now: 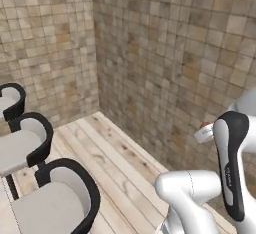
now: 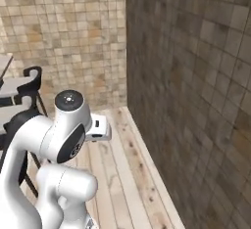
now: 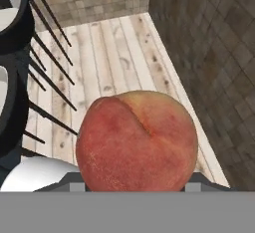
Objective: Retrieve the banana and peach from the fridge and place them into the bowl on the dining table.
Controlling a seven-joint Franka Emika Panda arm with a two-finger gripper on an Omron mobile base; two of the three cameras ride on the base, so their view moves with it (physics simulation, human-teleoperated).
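Note:
The peach [image 3: 137, 140], round and orange-red with a crease down its skin, sits large in the hand view between the two fingertips. My gripper [image 3: 134, 183] is shut on it and holds it above the wooden floor. In the left base view a sliver of the peach [image 1: 205, 125] peeks out beside the white hand [image 1: 204, 134] at the right, behind the arm's dark link. In the right base view the white hand [image 2: 98, 128] sticks out from the arm. The banana, the fridge and the bowl are out of view. A grey slab edge [image 2: 4, 64] at the far left may be the dining table.
Three black-backed stools [image 1: 30, 143] [image 1: 65, 198] [image 1: 12, 100] line the left side, with their thin dark legs [image 3: 50, 58] showing in the hand view. Tiled walls [image 1: 165, 68] meet in a corner ahead. A strip of light plank floor [image 1: 115, 158] runs between the stools and the wall.

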